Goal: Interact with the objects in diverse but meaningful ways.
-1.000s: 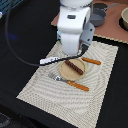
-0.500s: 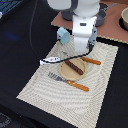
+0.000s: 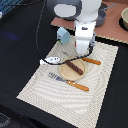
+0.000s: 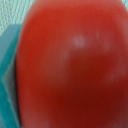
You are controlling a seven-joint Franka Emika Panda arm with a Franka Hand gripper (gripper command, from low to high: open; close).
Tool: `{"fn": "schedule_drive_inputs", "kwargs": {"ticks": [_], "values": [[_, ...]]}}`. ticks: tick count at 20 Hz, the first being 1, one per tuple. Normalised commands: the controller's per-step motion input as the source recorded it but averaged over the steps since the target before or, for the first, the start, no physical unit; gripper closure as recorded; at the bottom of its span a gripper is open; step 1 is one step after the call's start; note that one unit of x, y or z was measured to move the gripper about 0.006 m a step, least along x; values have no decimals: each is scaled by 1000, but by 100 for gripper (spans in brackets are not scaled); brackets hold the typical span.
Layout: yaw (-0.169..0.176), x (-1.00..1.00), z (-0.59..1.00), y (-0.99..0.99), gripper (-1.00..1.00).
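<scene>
tomato [image 4: 70,65] fills wrist view beside light blue carton [image 4: 9,95] | likely light, smooth, slippery, grip across middle | gripper [image 3: 84,49] state: cannot tell

Exterior high, oblique; wrist seemingly against tomato [image 4: 70,65].

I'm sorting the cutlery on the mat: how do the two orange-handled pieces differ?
The fork lies on the placemat in front of the round wooden plate, its grey tines fully visible. The other orange-handled utensil lies beyond the plate beside the arm, and its head is hidden, so I can't tell its type. The fork shows longer. Both have orange handles and lie flat.
</scene>
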Motion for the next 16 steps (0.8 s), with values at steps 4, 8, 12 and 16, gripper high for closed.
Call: {"fn": "schedule_drive_inputs", "kwargs": {"ticks": [4,8,12,16], "values": [[23,-99,912,121,-100],[58,-247,940,139,-100],[56,-596,556,76,-100],[58,-788,81,43,-100]]}}
